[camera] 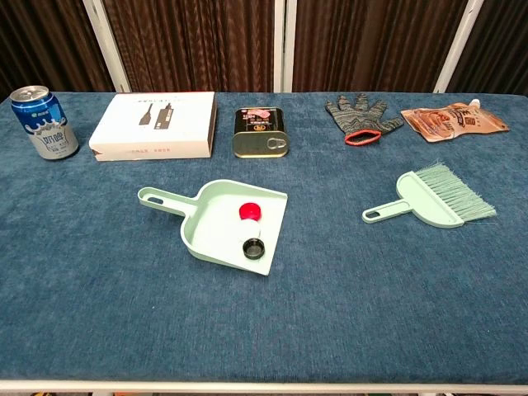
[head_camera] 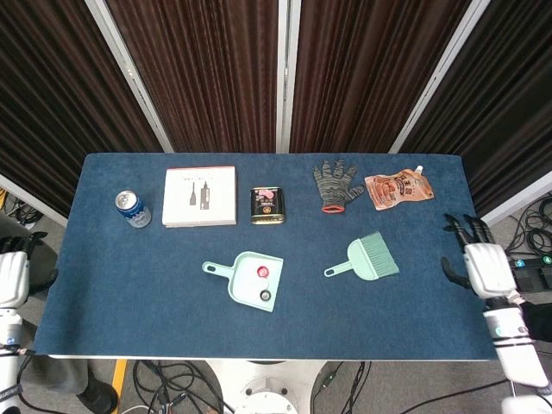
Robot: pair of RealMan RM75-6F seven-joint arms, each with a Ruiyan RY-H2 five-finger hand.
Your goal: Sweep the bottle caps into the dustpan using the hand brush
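The mint green dustpan point(head_camera: 243, 274) point(camera: 213, 224) lies on the blue table, handle pointing back left. A red bottle cap point(head_camera: 261, 273) point(camera: 250, 212) and a black bottle cap point(head_camera: 266, 296) point(camera: 252, 247) rest inside it. To its right the green hand brush point(head_camera: 368, 257) point(camera: 435, 198) lies flat on the cloth, with nothing touching it. My left hand point(head_camera: 11, 274) hangs beyond the table's left edge, holding nothing. Over the right edge my right hand point(head_camera: 479, 264) is empty, its fingers spread. Neither hand shows in the chest view.
Along the back stand a blue drink can point(head_camera: 132, 208) point(camera: 45, 123), a white box point(head_camera: 200, 197) point(camera: 155, 124), a small tin point(head_camera: 267, 205) point(camera: 260, 132), a grey glove point(head_camera: 336, 184) point(camera: 360, 116) and an orange pouch point(head_camera: 398, 187) point(camera: 453, 121).
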